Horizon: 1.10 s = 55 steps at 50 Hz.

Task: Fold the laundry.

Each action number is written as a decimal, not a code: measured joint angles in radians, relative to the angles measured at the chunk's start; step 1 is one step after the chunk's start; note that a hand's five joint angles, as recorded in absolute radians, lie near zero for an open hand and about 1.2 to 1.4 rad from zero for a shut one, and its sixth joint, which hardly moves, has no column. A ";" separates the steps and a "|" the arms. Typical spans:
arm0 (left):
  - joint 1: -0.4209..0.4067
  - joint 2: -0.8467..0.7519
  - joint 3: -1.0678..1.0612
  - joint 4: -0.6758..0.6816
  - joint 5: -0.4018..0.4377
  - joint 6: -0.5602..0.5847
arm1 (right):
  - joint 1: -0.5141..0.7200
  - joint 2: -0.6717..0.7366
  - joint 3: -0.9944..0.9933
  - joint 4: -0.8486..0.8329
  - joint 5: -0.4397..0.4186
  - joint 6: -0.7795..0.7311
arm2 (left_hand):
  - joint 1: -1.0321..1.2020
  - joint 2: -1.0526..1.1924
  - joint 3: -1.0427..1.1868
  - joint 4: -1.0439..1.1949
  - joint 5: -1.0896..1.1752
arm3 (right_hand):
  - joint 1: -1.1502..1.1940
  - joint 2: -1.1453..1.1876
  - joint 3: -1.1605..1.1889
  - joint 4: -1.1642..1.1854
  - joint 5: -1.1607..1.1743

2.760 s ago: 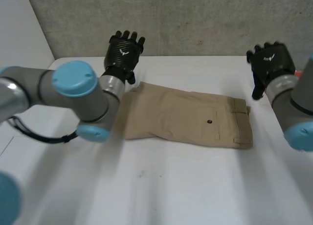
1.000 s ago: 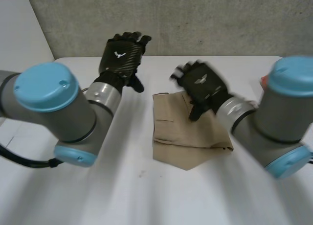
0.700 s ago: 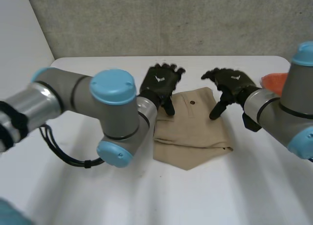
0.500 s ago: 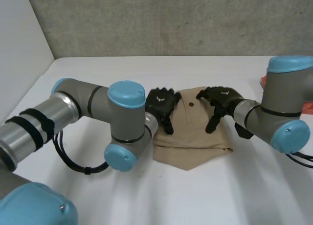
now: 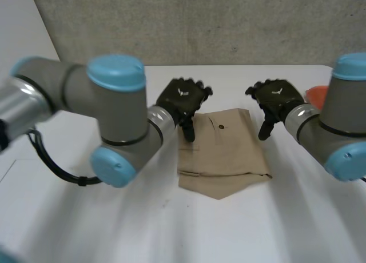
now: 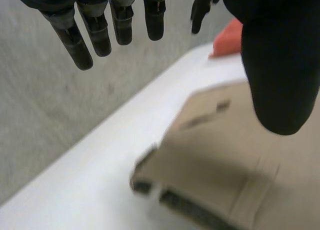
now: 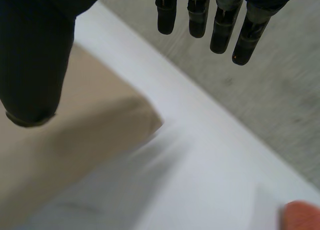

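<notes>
Tan shorts [image 5: 220,154] lie folded in half in the middle of the white table [image 5: 171,228], a button showing near their far edge. My left hand [image 5: 182,100] hovers at the fold's far left corner, open, holding nothing. My right hand [image 5: 276,102] hovers just off the far right corner, open too. Beneath the straight fingers [image 6: 76,40] in the left wrist view, the shorts [image 6: 235,160] and their waistband lie apart from the hand. A corner of the shorts [image 7: 75,140] lies below the thumb [image 7: 35,60] in the right wrist view, with no contact.
An orange-red cloth [image 5: 316,94] lies at the table's far right edge, also as the orange cloth [image 6: 231,37] past my left hand and the orange cloth [image 7: 302,215] beside my right. A grey wall [image 5: 229,23] stands behind the table.
The shorts went from spread flat to folded in half. In the last half second both hands lifted off the cloth and drew apart toward its far corners.
</notes>
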<state>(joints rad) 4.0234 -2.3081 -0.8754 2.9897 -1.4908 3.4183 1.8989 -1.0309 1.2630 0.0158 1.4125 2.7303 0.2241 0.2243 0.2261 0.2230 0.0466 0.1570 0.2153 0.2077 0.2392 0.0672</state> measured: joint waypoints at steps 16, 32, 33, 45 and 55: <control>0.046 0.334 -0.224 -0.120 0.252 -0.090 | 0.097 -0.330 0.671 -0.385 0.020 0.000 | 0.000 -0.001 0.000 -0.002 0.000 | 0.000 0.000 0.000 0.000 0.000; 0.065 0.335 -0.230 -0.195 0.302 -0.094 | 0.128 -0.088 0.676 -0.611 0.022 -0.029 | 0.000 -0.001 0.000 -0.002 0.000 | 0.000 0.000 0.000 0.000 0.000; 0.065 0.335 -0.231 -0.194 0.302 -0.094 | 0.128 -0.070 0.665 -0.622 0.023 -0.037 | 0.000 -0.001 0.000 -0.002 0.000 | 0.001 0.000 0.000 0.000 0.000; 0.069 0.335 -0.233 -0.189 0.299 -0.096 | 0.127 0.038 0.528 -0.665 0.023 -0.087 | 0.000 -0.001 0.000 -0.002 0.000 | 0.117 0.106 0.127 0.094 0.073; 0.072 0.335 -0.236 -0.170 0.299 -0.131 | 0.146 0.137 0.340 -0.657 0.049 -0.077 | 0.000 -0.001 0.000 -0.002 0.000 | 0.244 0.254 0.266 0.231 0.183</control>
<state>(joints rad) 4.0953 -1.9727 -1.1116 2.8194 -1.1919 3.2875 2.0446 -0.8936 1.6033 -0.6410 1.4610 2.6530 0.2238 0.2229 0.2261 0.2212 0.0465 0.4009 0.4697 0.4739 0.4703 0.2499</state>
